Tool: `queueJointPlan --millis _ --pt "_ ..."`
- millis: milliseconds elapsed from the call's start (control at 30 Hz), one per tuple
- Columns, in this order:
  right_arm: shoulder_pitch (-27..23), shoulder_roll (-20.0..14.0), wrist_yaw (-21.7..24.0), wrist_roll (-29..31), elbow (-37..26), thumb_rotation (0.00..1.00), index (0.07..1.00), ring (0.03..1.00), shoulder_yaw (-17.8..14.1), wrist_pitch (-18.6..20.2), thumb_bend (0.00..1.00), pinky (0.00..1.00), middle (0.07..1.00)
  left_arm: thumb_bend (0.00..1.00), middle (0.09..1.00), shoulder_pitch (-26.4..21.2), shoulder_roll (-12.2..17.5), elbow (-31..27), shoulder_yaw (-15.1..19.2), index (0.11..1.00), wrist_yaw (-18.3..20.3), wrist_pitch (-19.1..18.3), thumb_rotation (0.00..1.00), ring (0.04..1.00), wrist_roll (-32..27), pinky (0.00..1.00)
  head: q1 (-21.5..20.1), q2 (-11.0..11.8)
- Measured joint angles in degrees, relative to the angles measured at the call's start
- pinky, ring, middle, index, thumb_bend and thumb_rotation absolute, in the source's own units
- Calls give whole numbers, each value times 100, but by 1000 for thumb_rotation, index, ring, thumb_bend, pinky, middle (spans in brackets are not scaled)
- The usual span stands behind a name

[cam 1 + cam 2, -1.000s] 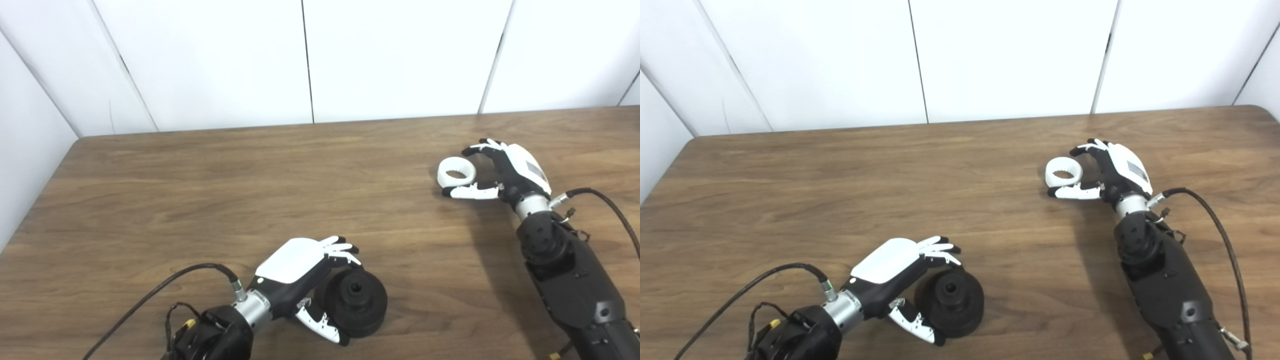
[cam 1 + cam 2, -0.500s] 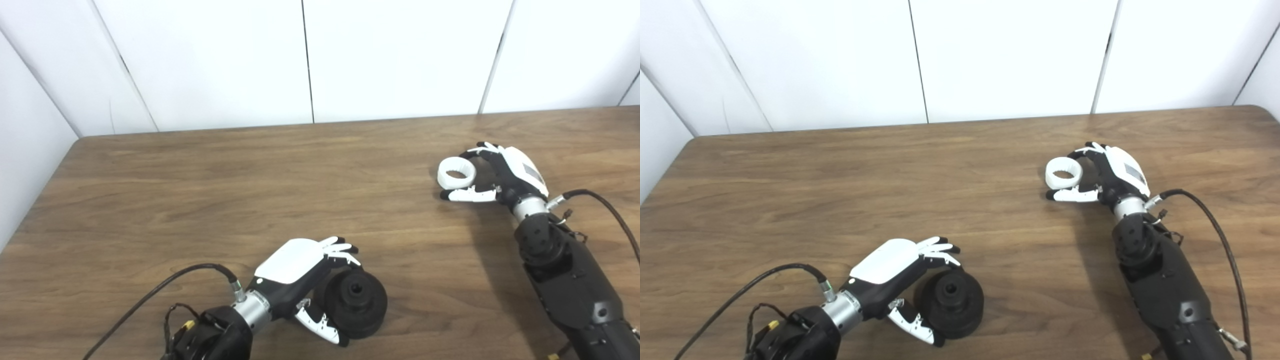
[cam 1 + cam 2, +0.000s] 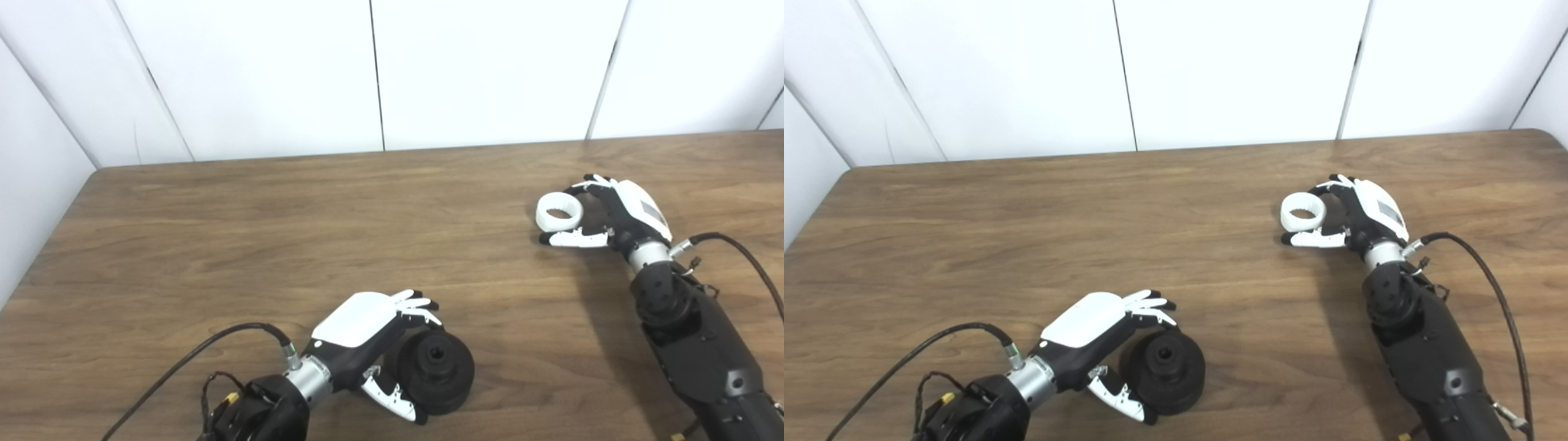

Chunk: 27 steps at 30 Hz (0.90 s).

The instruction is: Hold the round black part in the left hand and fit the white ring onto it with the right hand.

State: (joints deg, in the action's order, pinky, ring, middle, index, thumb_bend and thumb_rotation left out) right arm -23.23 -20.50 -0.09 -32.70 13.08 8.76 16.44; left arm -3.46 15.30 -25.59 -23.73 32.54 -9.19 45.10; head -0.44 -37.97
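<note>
ring (image 3: 558,212) sits on the table (image 3: 245,233) at right, right hand (image 3: 618,214) curled around it. black part (image 3: 436,369) lies near front, cupped loosely by left hand (image 3: 367,340).

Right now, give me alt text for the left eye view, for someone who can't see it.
A robot's right hand cups a white ring on a wooden table, thumb under it and fingers curled over its far side. At the near edge, the left hand wraps around a round black part resting on the table. White wall panels stand behind.
</note>
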Motion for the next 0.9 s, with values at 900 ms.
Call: queueJointPlan --millis 900 --pt "3 5 -163 82 108 272 643 974 -2 -122 839 927 918 893 914 37 -26 -20 13 693 -14 -14 212 967 8 831 17 0"
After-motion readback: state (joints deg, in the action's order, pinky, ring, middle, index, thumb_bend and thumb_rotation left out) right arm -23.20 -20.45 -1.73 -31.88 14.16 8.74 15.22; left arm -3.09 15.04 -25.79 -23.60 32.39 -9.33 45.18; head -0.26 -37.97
